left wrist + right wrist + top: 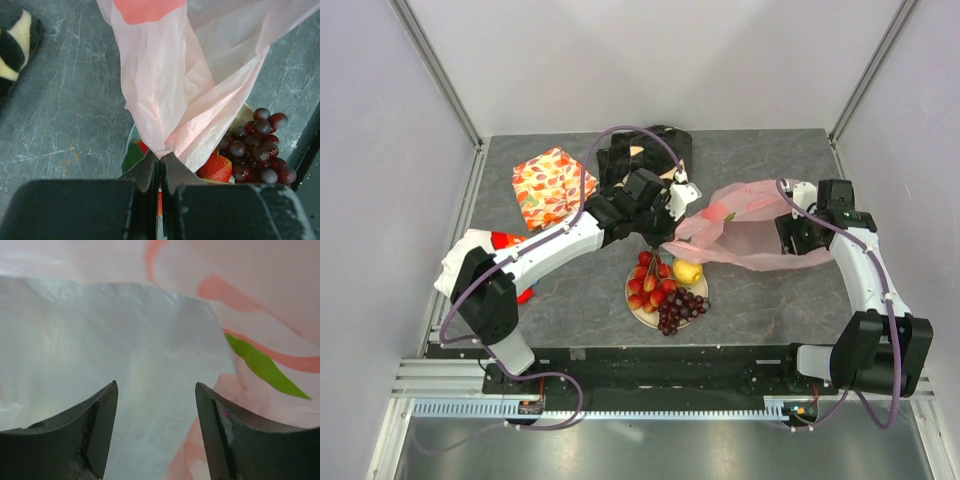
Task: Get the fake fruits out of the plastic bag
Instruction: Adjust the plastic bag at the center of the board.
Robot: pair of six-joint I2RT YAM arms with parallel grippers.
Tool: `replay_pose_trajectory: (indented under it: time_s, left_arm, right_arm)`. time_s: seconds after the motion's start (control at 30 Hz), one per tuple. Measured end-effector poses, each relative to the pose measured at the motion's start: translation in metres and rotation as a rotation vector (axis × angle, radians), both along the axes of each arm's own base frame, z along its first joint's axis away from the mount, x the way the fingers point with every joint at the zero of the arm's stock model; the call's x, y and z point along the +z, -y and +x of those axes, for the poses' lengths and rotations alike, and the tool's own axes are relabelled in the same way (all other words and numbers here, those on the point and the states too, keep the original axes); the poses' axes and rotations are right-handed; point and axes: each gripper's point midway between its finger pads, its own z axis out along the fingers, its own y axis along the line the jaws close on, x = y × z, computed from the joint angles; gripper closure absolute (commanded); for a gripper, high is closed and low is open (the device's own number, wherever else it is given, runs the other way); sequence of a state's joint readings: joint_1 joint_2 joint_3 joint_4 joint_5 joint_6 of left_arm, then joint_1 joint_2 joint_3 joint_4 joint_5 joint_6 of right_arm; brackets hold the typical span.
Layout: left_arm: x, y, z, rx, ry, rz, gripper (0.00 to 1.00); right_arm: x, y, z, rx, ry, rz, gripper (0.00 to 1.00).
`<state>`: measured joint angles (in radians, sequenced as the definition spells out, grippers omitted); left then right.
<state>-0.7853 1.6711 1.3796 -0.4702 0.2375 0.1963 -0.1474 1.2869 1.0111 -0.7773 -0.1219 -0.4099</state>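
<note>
The fake fruits lie on a small plate (633, 306) at the front middle: red fruits (650, 283) (216, 167), a yellow lemon (687, 271) and a dark grape bunch (680, 310) (260, 150). The pink plastic bag (745, 225) (170, 75) (150, 340) hangs stretched above and to the right of the plate. My left gripper (665, 238) (161, 157) is shut on a gathered corner of the bag, directly over the fruits. At the bag's right end, my right gripper (798, 237) (156, 387) has its fingers apart, with bag film filling the view close behind them.
An orange leaf-print cloth (552, 185) lies at the back left and a black patterned cloth (640, 150) (12, 40) behind the left arm. A red-and-blue cloth (510, 245) shows under the left arm. Walls enclose the table on three sides.
</note>
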Motion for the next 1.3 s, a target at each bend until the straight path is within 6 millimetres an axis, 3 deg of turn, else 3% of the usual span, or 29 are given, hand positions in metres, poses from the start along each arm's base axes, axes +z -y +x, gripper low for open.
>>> replay_pose_trajectory:
  time_s: [0.17,0.33,0.43,0.53,0.73,0.9,1.0,1.1,1.17,1.3]
  left_arm:
    - [0.013,0.01,0.004,-0.011,0.023,-0.019,0.99]
    - [0.048,0.03,0.025,-0.007,0.095,-0.088,0.98]
    - [0.058,0.035,0.03,0.0,0.124,-0.103,0.99]
    - [0.055,0.036,0.031,0.001,0.123,-0.097,0.99]
    - [0.045,0.038,0.032,0.0,0.108,-0.081,0.98]
    - [0.041,0.038,0.034,0.002,0.102,-0.074,0.98]
    - [0.041,0.033,0.037,0.014,0.098,-0.068,0.98]
    - [0.042,0.026,0.044,0.033,0.098,-0.067,0.98]
    - [0.043,0.022,0.049,0.045,0.096,-0.066,0.98]
    - [0.04,0.018,0.044,0.008,0.059,-0.071,0.98]
  right_arm:
    - [-0.004,-0.025,0.01,0.056,-0.007,0.11,0.27]
    - [0.0,-0.05,0.057,0.139,0.022,0.185,0.28]
    - [-0.001,-0.069,0.08,0.178,0.032,0.212,0.29]
    - [-0.004,-0.083,0.104,0.161,0.032,0.244,0.3]
    - [-0.016,-0.086,0.162,0.03,0.043,0.283,0.3]
    - [-0.028,-0.095,0.187,0.012,0.039,0.285,0.3]
    - [-0.037,-0.094,0.189,0.009,0.023,0.256,0.3]
    - [-0.044,-0.085,0.179,-0.006,-0.009,0.22,0.3]
    - [-0.048,-0.074,0.161,-0.024,-0.035,0.2,0.3]
    - [-0.049,-0.046,0.094,-0.074,-0.11,0.161,0.3]
